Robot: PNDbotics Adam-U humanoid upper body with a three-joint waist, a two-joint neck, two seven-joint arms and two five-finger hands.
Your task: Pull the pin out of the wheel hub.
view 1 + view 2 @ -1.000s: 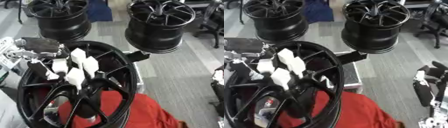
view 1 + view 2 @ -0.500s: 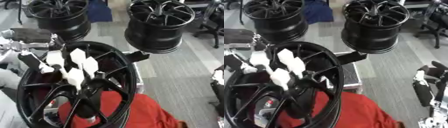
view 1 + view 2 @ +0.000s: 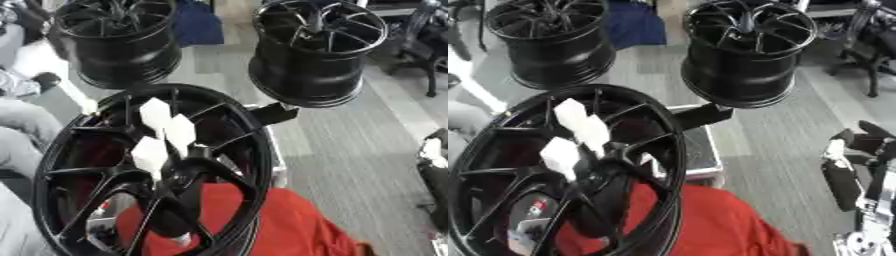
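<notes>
Black multi-spoke wheel hub [image 3: 149, 175] is seen tilted in the left eye view, over red cloth [image 3: 262, 225]; three white blocky pins [image 3: 166, 131] are clustered on its spokes near the centre. Two more black rims [image 3: 319, 50] are stood on the grey floor behind.

Right eye view: right hand [image 3: 846, 172] is shown at the right edge, well apart from the hub; finger state cannot be told. Left hand is shown at the upper left edge, holding a white pin.

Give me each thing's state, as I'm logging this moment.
Near wheel: tilted on its edge, face toward the camera.
White pins: three, in the hub, a fourth held by the left hand.
Far wheels: two, standing on the floor.
Right robot hand: idle at the right edge, fingers relaxed.
Left robot hand: at the upper left edge, holding a white pin.
</notes>
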